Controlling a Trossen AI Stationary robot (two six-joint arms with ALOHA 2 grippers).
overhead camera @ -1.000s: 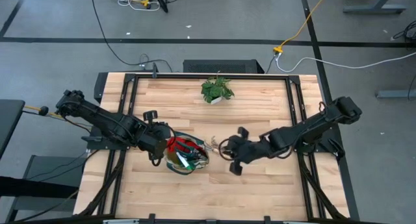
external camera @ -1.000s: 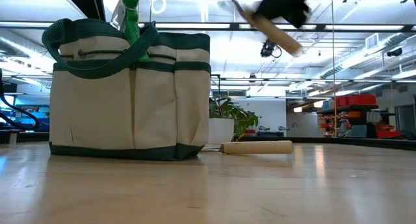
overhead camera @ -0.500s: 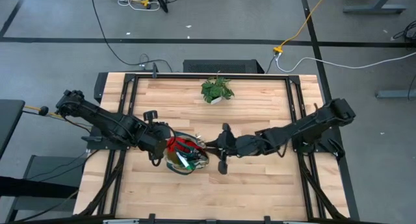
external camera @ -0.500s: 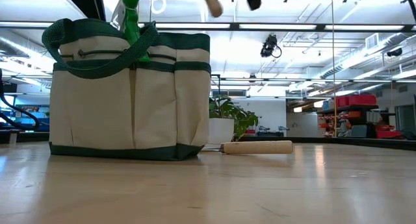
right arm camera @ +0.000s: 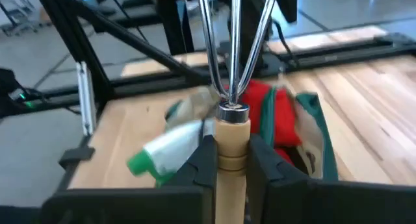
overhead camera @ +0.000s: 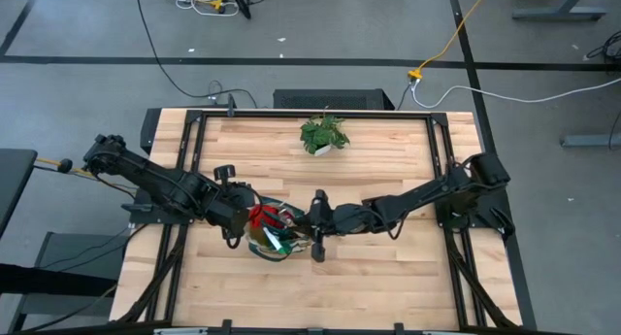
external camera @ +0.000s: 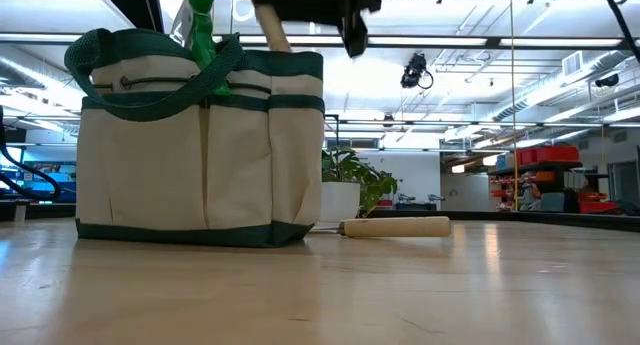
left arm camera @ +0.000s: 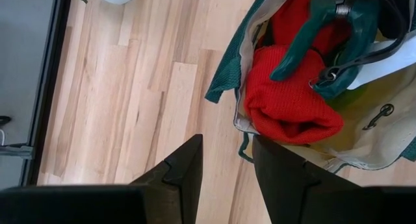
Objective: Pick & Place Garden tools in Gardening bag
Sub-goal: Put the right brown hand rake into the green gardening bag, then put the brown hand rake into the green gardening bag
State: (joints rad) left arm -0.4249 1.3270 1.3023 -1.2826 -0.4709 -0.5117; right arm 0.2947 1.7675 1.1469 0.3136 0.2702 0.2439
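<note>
The cream bag with green trim (overhead camera: 278, 230) stands left of the table's middle (external camera: 200, 135). It holds red gloves (left arm camera: 292, 107), a green-handled tool (left arm camera: 338, 29) and a green-capped piece (external camera: 200, 20) that sticks up out of it. My right gripper (overhead camera: 315, 226) is shut on a wooden-handled metal rake (right arm camera: 232, 120), high beside the bag's right side. My left gripper (left arm camera: 224, 172) is open and empty at the bag's left side. Another wooden handle (external camera: 395, 226) lies on the table right of the bag. My right gripper pinches the rake's wooden handle between its two fingers (right arm camera: 203, 159), just behind the metal collar (right arm camera: 232, 110). The metal tines (right arm camera: 234, 42) point up. The rake is lifted clear of the table, its handle (external camera: 270, 25) slanting down.
A leafy plant in a white pot (overhead camera: 323, 134) stands near the table's far edge, also seen behind the bag (external camera: 350, 185). Bare wooden tabletop (overhead camera: 388, 277) lies along the near side. Black rails (overhead camera: 446, 170) frame the table.
My right gripper has carried the rake toward the table's left edge, from right of the middle to just beside the bag. The rake has turned on the way, so its handle now slants more steeply in the low view.
</note>
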